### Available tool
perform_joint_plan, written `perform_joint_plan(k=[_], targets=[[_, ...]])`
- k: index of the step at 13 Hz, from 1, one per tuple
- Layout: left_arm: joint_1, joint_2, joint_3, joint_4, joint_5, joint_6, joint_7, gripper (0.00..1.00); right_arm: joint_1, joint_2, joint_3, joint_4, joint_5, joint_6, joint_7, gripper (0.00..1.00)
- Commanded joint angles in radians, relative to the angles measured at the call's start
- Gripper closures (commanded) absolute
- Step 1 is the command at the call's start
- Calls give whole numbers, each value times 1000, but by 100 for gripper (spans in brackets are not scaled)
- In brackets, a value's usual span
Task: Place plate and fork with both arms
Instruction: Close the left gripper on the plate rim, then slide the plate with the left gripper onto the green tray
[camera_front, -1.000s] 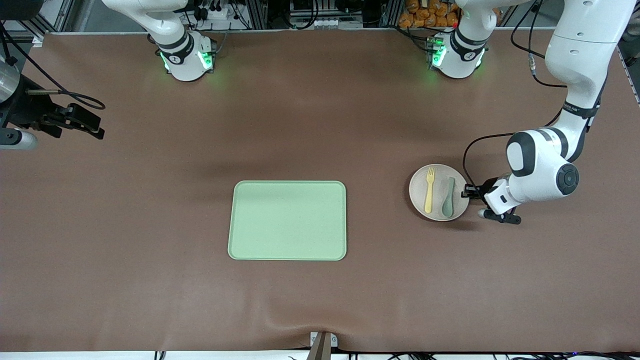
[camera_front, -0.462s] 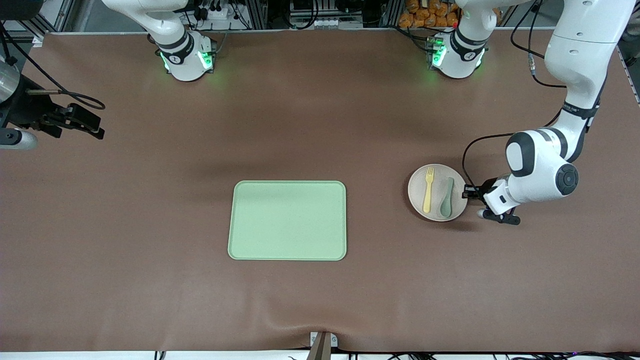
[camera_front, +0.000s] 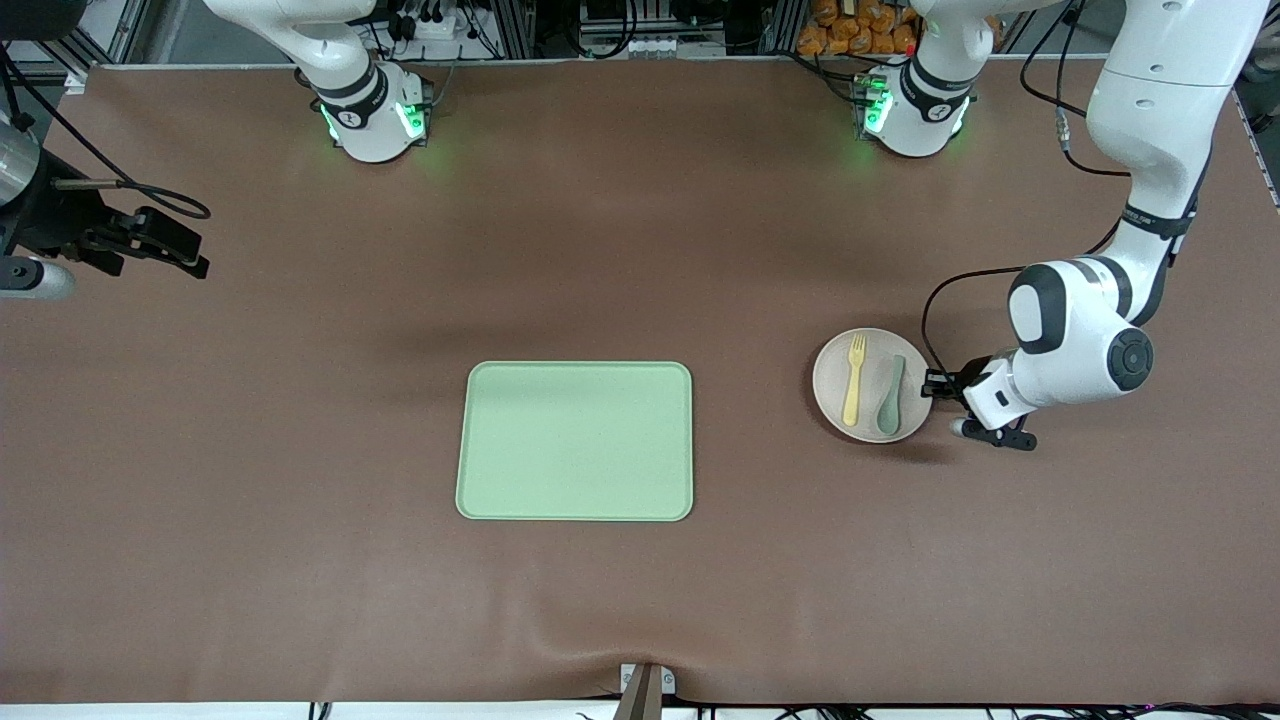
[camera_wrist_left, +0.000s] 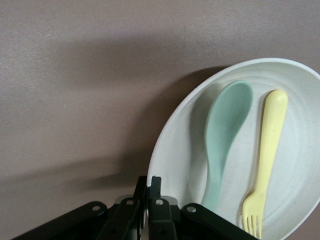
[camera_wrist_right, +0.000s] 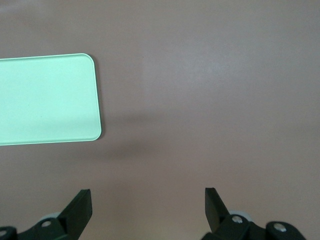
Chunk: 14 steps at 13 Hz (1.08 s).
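The beige speckled plate (camera_front: 830, 385) lies toward the left arm's end of the table, beside the light-green tray (camera_front: 575, 440). On the plate lie the pale-yellow fork (camera_front: 854, 378) and a muted-green spoon (camera_front: 889, 396), side by side. My left gripper (camera_front: 932, 383) is shut on the plate's rim at the edge away from the tray. The left wrist view shows the gripper (camera_wrist_left: 149, 182) pinching the rim (camera_wrist_left: 167, 145), with the spoon (camera_wrist_left: 222, 135) and the fork (camera_wrist_left: 267, 145) on the plate. My right gripper (camera_front: 190, 262) waits open and empty over the table's right-arm end; it also shows in the right wrist view (camera_wrist_right: 148, 200).
The tray is empty and sits at mid-table; its corner shows in the right wrist view (camera_wrist_right: 45, 100). Brown mat lies between the tray and the plate. The arm bases (camera_front: 375, 115) stand along the table edge farthest from the front camera.
The plate, with the fork and spoon on it, has slid slightly toward the tray in the left gripper's hold. The right arm has not moved.
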<state>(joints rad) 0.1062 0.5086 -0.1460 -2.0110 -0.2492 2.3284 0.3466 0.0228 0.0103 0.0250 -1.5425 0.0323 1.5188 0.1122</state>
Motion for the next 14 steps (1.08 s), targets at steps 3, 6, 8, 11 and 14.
perform_joint_plan(k=[3,6,8,11,14], targets=[[3,27,-9,35,-22,19,31,100,-7,-13,1,-11,17,6,-6,0],[15,22,-23,51,-25,17,34,100,-6,-9,1,-5,17,6,-6,0],[15,12,-29,54,-27,14,34,100,-7,-9,1,-5,17,0,-6,0],[17,11,-56,103,-62,-26,29,100,-6,-9,1,-5,17,-5,-6,0],[-29,36,-67,211,-81,-121,8,100,0,-6,1,-7,17,-3,-6,0]])
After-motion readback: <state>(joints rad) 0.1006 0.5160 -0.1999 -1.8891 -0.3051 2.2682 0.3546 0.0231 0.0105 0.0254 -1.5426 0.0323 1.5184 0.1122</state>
